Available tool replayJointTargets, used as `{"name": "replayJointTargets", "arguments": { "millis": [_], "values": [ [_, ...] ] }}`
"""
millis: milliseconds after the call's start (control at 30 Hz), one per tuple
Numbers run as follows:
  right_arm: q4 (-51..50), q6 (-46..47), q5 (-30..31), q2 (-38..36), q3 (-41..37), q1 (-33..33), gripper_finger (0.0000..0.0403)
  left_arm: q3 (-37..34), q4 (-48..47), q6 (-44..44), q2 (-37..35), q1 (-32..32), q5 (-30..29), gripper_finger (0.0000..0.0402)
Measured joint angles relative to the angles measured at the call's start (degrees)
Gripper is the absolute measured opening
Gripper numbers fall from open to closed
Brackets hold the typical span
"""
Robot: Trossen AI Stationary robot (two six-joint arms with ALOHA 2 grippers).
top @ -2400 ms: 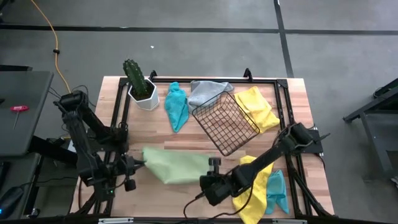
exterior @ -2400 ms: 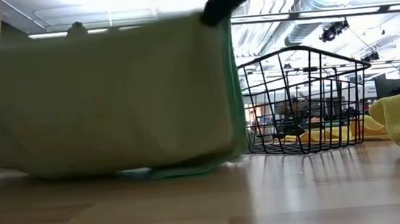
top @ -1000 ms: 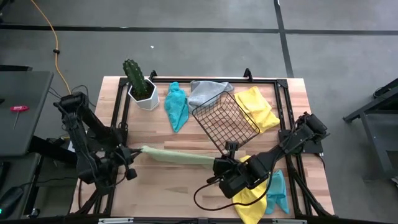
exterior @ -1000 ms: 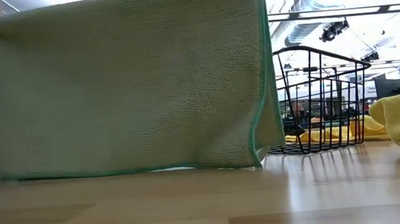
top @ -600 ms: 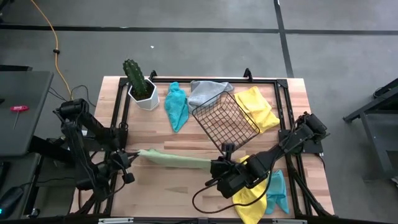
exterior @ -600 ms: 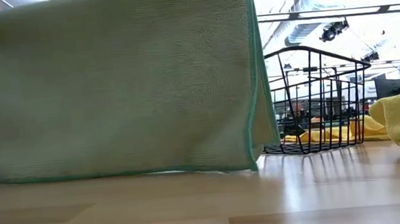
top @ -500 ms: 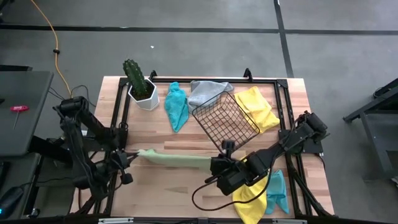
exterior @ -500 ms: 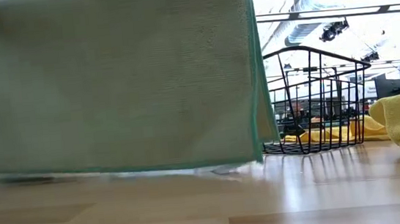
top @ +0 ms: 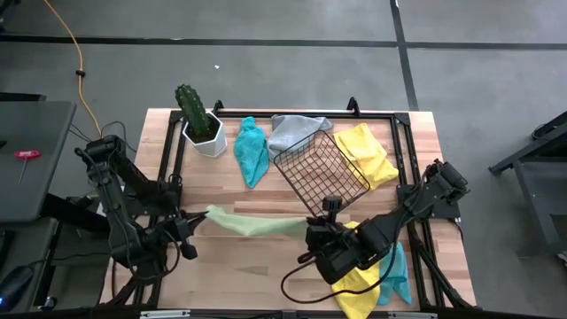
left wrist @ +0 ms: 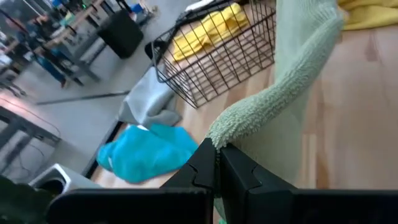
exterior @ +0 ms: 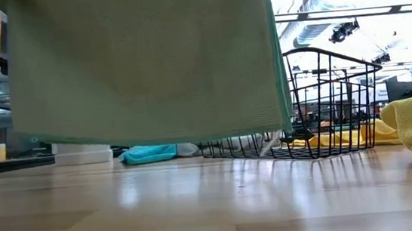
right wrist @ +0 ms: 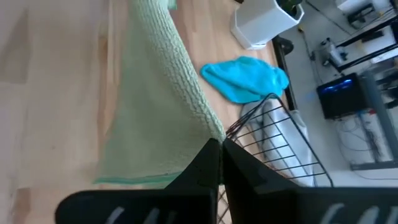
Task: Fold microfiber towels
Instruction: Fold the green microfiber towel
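Observation:
A light green towel (top: 257, 225) is stretched between my two grippers over the near half of the table. In the low view it hangs as a flat sheet (exterior: 140, 61), its lower edge clear of the table. My left gripper (top: 193, 221) is shut on its left end. My right gripper (top: 312, 232) is shut on its right end. A teal towel (top: 252, 149), a grey towel (top: 297, 128) and a yellow towel (top: 368, 152) lie crumpled at the far side. Another yellow towel (top: 363, 275) and teal towel (top: 397, 270) lie under my right arm. My left gripper pinches the towel's upper left corner (left wrist: 219, 132) between its two fingers, which come level from the table's left. One layer or several, I cannot tell. The towel hangs below the hold, clear of the table, its top edge drawn toward the other gripper. My right gripper pinches the towel's upper right corner (right wrist: 210, 132) between its two fingers, which come slanting down from the table's right. One layer or several, I cannot tell. The towel hangs below, lifted clear, and its top edge runs nearly straight to my left gripper.
A black wire basket (top: 323, 175) stands upright on the table just beyond the held towel. A potted cactus (top: 197, 120) stands at the far left corner. Bare wood (top: 248, 266) lies under and in front of the held towel.
Both grippers have gone up with the light green towel held between them. Its lower edge, which rested on the table a second ago, now hangs clear. The towel stays spread flat and has shifted a little toward the table's right.

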Motion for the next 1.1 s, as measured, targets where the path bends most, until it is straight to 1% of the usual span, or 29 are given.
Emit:
{"name": "replayJointTargets", "arguments": {
  "millis": [100, 167, 267, 367, 433, 533, 667, 767, 867, 967, 1100],
  "values": [
    [-0.02, 1.22, 0.37, 1.67, -0.68, 1.11, 0.0000, -1.50, 0.22, 0.86, 2.20, 0.44, -0.24, 0.0000],
    [-0.15, 1.99, 0.50, 3.01, -0.71, 2.08, 0.0000, -2.63, 0.82, 0.86, 4.37, -0.42, -1.38, 0.0000],
    [-0.20, 2.39, 0.56, 5.78, -0.71, 3.46, 0.0000, -3.87, 1.93, 0.09, 9.27, -2.37, -3.52, 0.0000],
    [-0.20, 3.77, 0.43, 6.73, -0.78, 4.17, 0.0000, -3.08, 0.10, -2.69, 14.03, -3.05, -3.73, 0.0000],
    [-0.17, 4.77, 0.46, 6.52, -0.75, 4.15, 0.0000, -1.92, 0.18, -3.67, 15.25, -2.63, -4.38, 0.0000],
    [-0.02, 4.63, 0.43, 5.23, -0.75, 3.17, 0.0000, -0.94, 0.06, -3.29, 14.64, -0.90, -4.51, 0.0000],
    [0.03, 2.73, -0.01, 3.12, -0.71, 0.50, 0.0000, -0.94, 0.06, 0.04, 9.82, 4.58, -4.91, 0.0000],
    [0.31, -1.75, -0.29, 1.14, 0.39, -1.76, 0.0000, -0.58, 0.00, 5.22, 3.58, 10.10, -7.64, 0.0000],
    [0.43, -6.88, -0.44, -1.25, 3.47, -4.35, 0.0000, 1.65, 0.02, 12.15, -4.00, 16.30, -10.85, 0.0000],
    [-0.13, -13.22, -0.65, -3.16, 7.15, -7.72, 0.0000, 4.93, 0.00, 20.85, -11.32, 22.53, -14.69, 0.0000],
    [-3.94, -20.94, 3.55, -4.66, 13.16, -14.42, 0.0000, 10.23, 0.78, 33.65, -19.04, 32.67, -19.46, 0.0000]
  ]
}}
